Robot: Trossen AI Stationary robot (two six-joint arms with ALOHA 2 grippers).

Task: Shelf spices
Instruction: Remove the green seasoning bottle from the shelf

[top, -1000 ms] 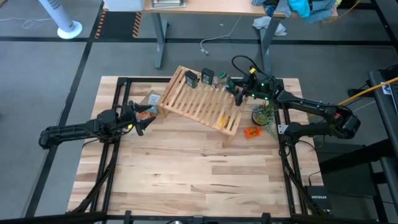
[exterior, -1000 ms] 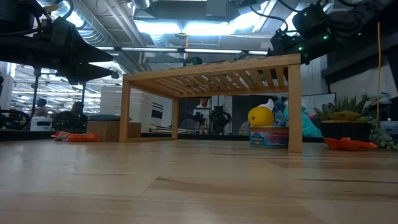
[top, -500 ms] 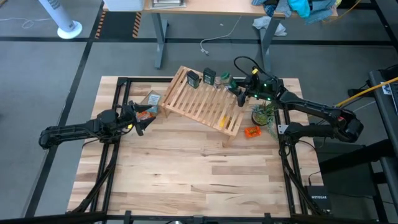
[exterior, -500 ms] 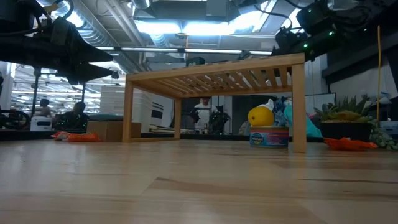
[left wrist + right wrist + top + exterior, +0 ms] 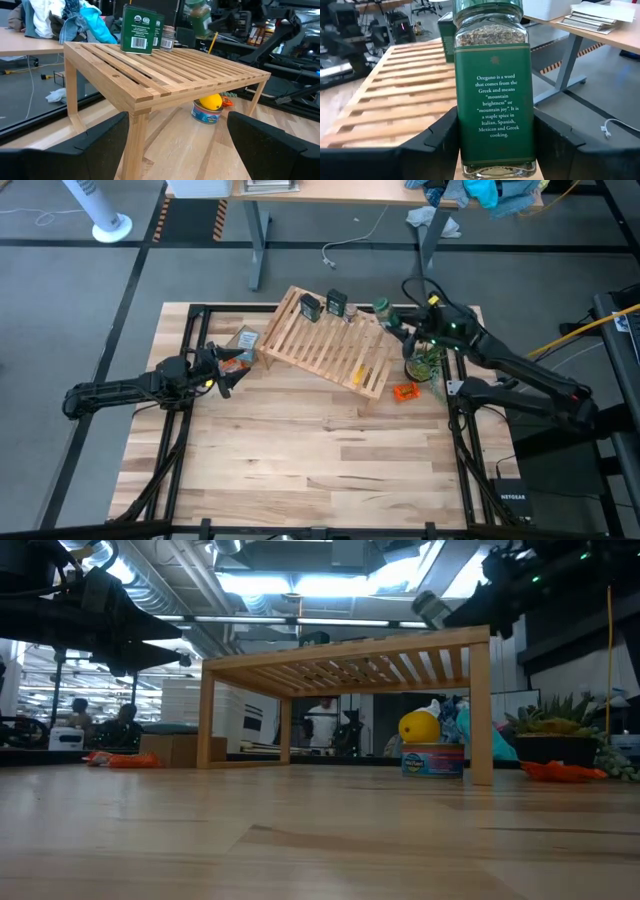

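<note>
The right end effector (image 5: 393,326) hangs over the table's (image 5: 320,470) far right part, at about one o'clock from the table's middle, just off the shelf's (image 5: 325,345) far right corner. Its two dark fingers (image 5: 437,137) pinch a green oregano jar (image 5: 494,90) from both sides; the jar stands upright between them, its label of pale print facing the wrist camera and dried herb showing through the glass above the label. In the overhead view the jar (image 5: 381,308) sits right at the shelf's corner; whether its base touches the slats I cannot tell.

The shelf, a light-wood slatted rack on four legs, lies skewed on the table's far half, toward twelve o'clock. Two dark squarish jars (image 5: 321,305) with pale labels stand side by side on its far edge, and the left wrist view shows a small clear glass jar (image 5: 167,39) just beside them.

The left end effector (image 5: 226,375) waits at about nine o'clock, well above the table, its fingers (image 5: 95,145) spread apart with nothing between them, pointing at the shelf's near left leg.

Under the shelf stand a small tin (image 5: 206,114) and a yellow round thing (image 5: 211,101) on top of it.
</note>
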